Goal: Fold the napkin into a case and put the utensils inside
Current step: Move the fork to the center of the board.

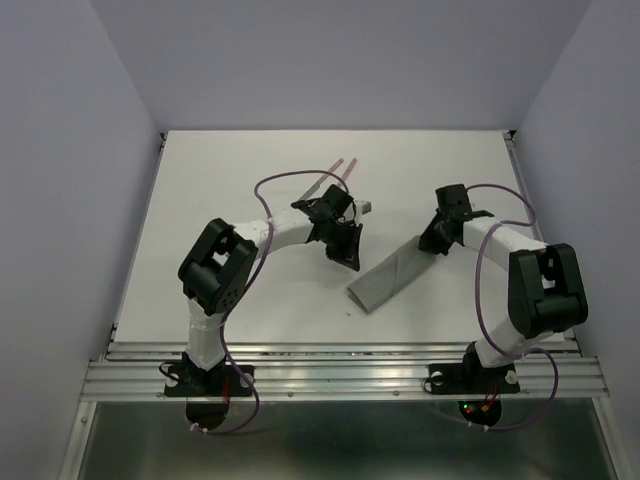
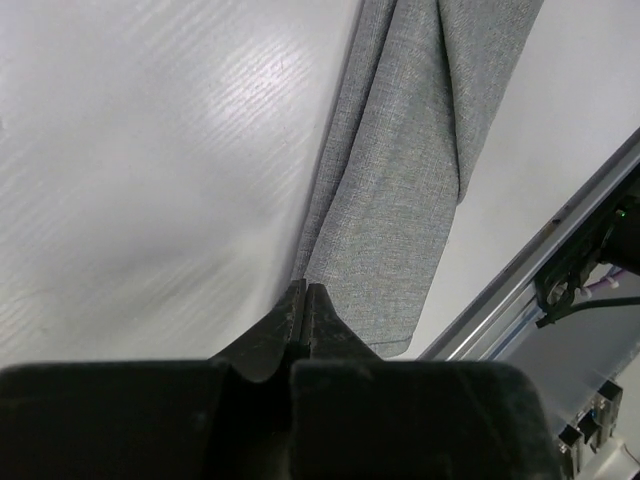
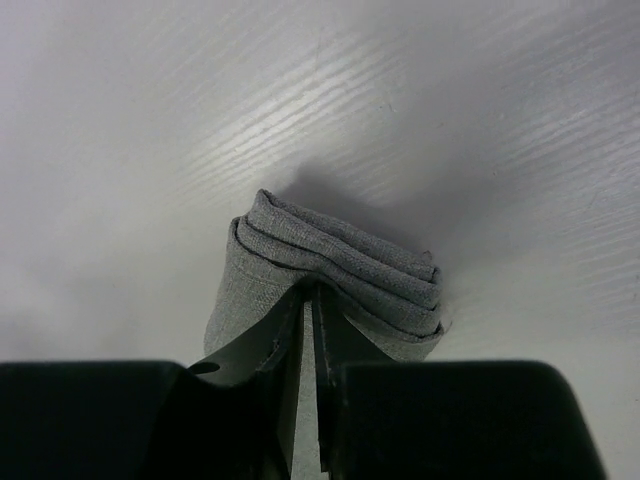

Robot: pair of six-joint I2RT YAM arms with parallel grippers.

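The napkin (image 1: 395, 270) lies folded into a narrow grey strip, running diagonally at centre right of the table. My right gripper (image 1: 432, 243) is at its far end. In the right wrist view the layered end of the napkin (image 3: 330, 260) lies beneath and just beyond the gripper (image 3: 312, 290), whose tips are at the top layers. My left gripper (image 1: 347, 258) is shut and empty, just left of the strip's near end. Its tips (image 2: 305, 290) sit by the edge of the napkin (image 2: 400, 200). The utensils (image 1: 340, 168) show two pink handles at the back, partly hidden behind the left wrist.
The white table (image 1: 230, 180) ends in a metal rail (image 1: 340, 365) at the near edge, close to the strip's near end. The same rail (image 2: 560, 240) shows in the left wrist view. Grey walls enclose the left, right and back sides.
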